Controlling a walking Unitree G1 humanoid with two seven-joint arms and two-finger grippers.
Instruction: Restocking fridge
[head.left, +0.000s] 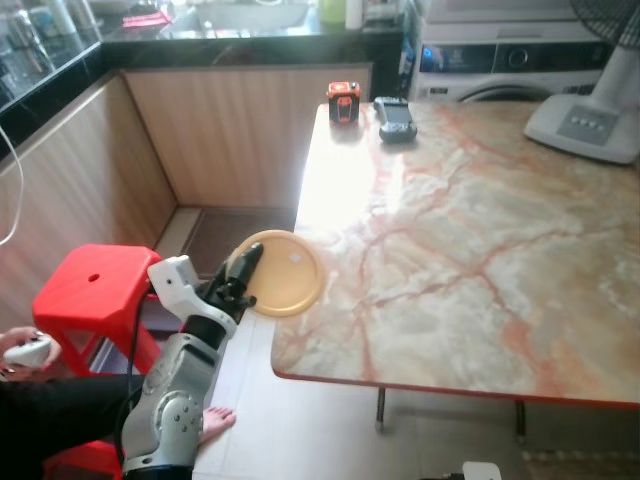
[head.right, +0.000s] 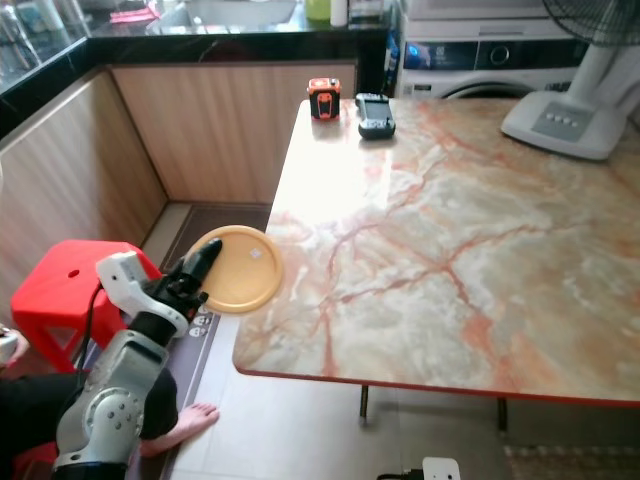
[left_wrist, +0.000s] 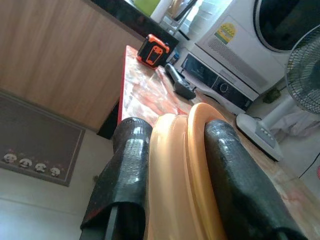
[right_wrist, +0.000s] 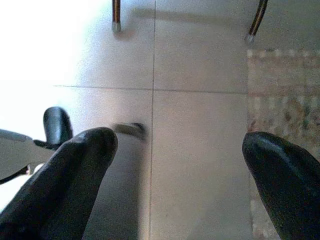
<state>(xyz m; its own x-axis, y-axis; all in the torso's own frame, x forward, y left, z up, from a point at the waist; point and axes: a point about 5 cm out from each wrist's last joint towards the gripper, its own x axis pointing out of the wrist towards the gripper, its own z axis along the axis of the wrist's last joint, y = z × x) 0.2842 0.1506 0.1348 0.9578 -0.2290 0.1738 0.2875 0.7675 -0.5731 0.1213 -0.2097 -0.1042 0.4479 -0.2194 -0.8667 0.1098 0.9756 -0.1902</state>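
**Plate in hand, off the desk corner**

Carry steadily: your left tool (head.left: 243, 266) pinches the rim of the yellow plate (head.left: 287, 272), which hangs in the air just beside the near corner of the marble desk (head.left: 480, 250). Keep the plate level and clear of that edge as you turn towards the fridge. The desk is broad, glossy and veined in orange; the plate is round, smooth plastic with a raised lip. Your right tool (right_wrist: 175, 165) hangs over the tiled floor (right_wrist: 200, 75), fingers spread apart.
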